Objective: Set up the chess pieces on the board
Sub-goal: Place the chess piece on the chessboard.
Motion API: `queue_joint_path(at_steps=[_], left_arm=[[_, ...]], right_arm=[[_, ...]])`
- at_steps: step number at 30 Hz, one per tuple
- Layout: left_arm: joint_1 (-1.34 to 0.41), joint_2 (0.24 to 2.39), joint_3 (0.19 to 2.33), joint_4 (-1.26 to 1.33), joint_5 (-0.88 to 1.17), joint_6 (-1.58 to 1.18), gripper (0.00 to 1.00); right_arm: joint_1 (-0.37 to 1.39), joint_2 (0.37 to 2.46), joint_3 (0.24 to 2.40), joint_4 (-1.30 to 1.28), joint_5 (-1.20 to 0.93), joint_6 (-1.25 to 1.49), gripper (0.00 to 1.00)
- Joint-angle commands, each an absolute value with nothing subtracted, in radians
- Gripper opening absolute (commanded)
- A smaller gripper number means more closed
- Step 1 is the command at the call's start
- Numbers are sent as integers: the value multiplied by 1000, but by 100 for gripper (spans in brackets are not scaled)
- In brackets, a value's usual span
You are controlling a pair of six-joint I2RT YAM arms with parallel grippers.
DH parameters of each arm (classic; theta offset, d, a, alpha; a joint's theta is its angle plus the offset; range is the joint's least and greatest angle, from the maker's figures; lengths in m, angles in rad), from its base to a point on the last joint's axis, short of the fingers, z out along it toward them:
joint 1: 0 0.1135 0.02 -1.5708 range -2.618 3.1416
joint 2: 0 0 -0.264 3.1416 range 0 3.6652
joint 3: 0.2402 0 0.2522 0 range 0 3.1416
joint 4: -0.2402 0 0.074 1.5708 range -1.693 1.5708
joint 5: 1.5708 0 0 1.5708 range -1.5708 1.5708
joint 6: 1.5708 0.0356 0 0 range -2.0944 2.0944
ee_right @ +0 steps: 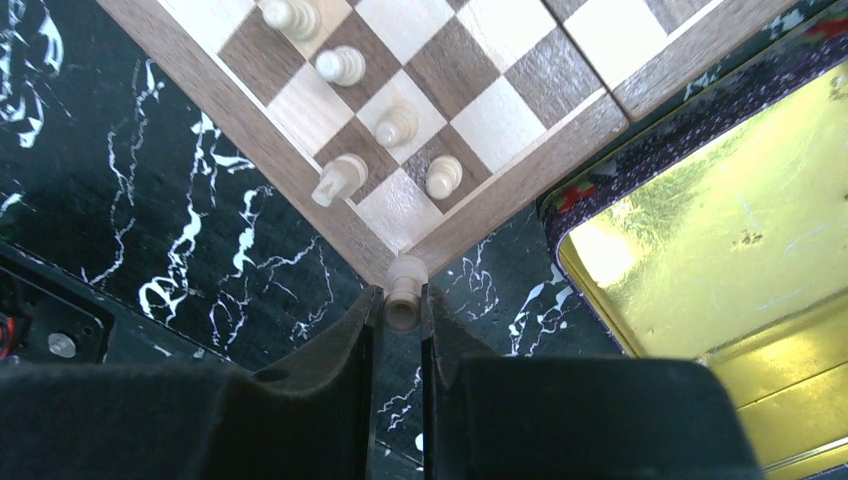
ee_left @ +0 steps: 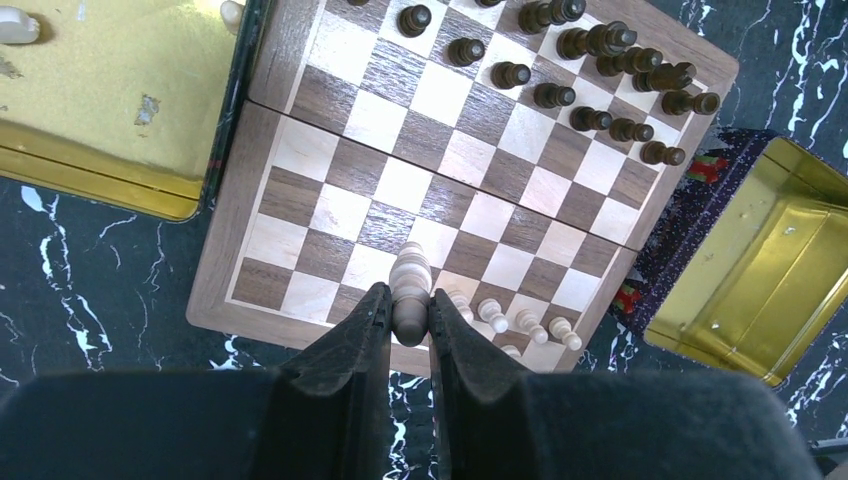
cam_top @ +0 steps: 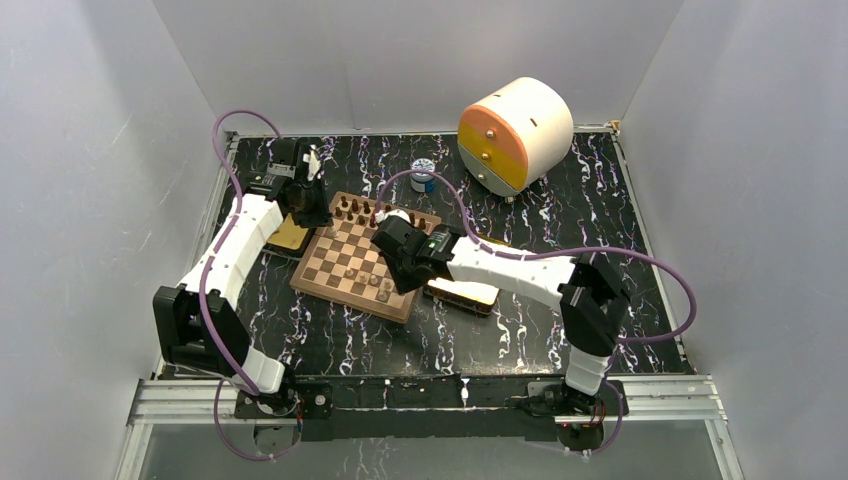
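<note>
The board (cam_top: pixel 340 262) lies in the middle of the table, with dark chess pieces (cam_top: pixel 352 208) along its far edge and a few pale ones (cam_top: pixel 377 285) near its front right corner. My left gripper (ee_left: pixel 409 305) is shut on a pale ringed piece (ee_left: pixel 410 280), held above the board's edge beside a short row of pale pawns (ee_left: pixel 525 322). My right gripper (ee_right: pixel 402 300) is shut on a small pale piece (ee_right: pixel 405 275), just off the board's corner (ee_right: pixel 400 245). Several pale pieces (ee_right: pixel 340 180) stand on the squares near that corner.
A gold tray (ee_left: pixel 100 110) lies left of the board with a pale piece (ee_left: pixel 18 26) in it. Another gold tray (ee_right: pixel 720 230) lies to the board's right. A round orange and cream drawer box (cam_top: pixel 515 135) and a small jar (cam_top: pixel 423 173) stand at the back.
</note>
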State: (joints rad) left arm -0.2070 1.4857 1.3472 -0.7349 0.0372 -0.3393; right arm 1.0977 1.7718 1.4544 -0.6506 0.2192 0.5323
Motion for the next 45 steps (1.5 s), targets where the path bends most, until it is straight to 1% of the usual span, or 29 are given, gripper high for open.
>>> queue_joint_path(at_steps=[1, 12, 24, 30, 45], left_arm=[[-212, 1420, 1356, -754, -23, -327, 10], [-211, 1370, 1345, -756, -81, -325, 10], [-212, 1362, 1351, -754, -63, -324, 10], [-212, 1361, 1345, -750, -56, -319, 10], [-212, 1362, 1339, -748, -49, -318, 10]], right_arm=[[1113, 1773, 1435, -630, 241, 551, 20], [1137, 1805, 1431, -599, 251, 574, 23], [1147, 1829, 1415, -565, 307, 584, 23], [1149, 1834, 1393, -531, 308, 582, 23], [1150, 1860, 1415, -519, 310, 580, 24]])
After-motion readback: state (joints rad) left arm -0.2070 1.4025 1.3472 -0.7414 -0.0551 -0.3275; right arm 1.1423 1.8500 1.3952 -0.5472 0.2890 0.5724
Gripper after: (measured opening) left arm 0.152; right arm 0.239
